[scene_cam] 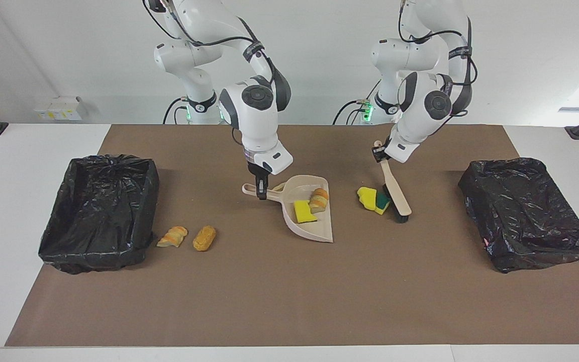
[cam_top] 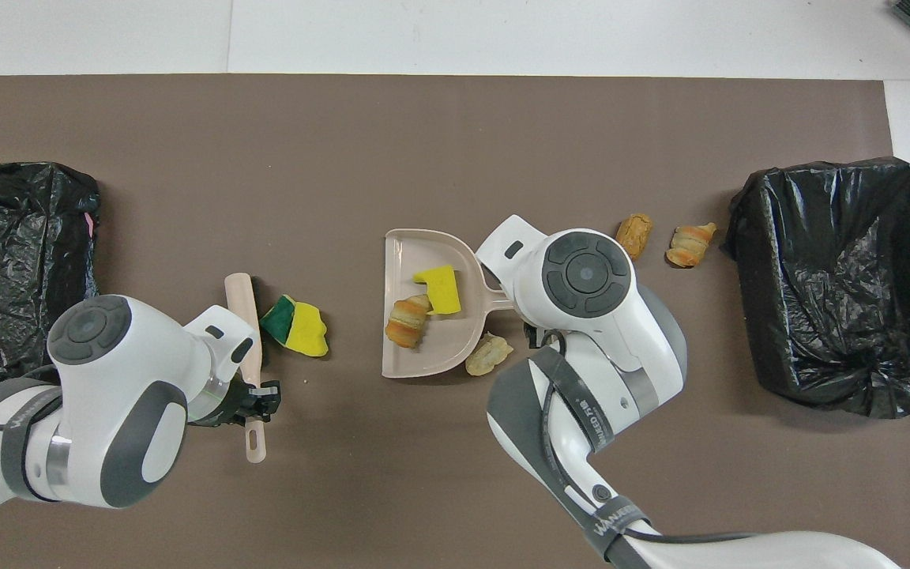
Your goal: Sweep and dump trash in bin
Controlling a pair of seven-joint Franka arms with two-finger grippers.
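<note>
Pinched on the beige brush handle (scene_cam: 388,168), the left gripper (scene_cam: 380,155) slants the black bristles against the yellow-and-green sponge scraps (scene_cam: 373,199), presumably to push them toward the beige plastic dustpan (scene_cam: 314,229), whose handle the right gripper (scene_cam: 262,193) clamps below its fingertips to steady it. A yellow sponge piece (scene_cam: 303,211) and striped bread chunk (scene_cam: 319,200) lie inside. Only the overhead view shows a tan chunk (cam_top: 489,353) beside the pan's rim.

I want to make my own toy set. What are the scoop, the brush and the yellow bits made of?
The dustpan looks like smooth beige plastic, thin-walled and evenly coloured. The brush seems the same plastic, with dark bristles, probably synthetic. The yellow piece in the pan looks like soft sponge foam: matte, blocky, and another beside the brush has a green scrubbing layer.
</note>
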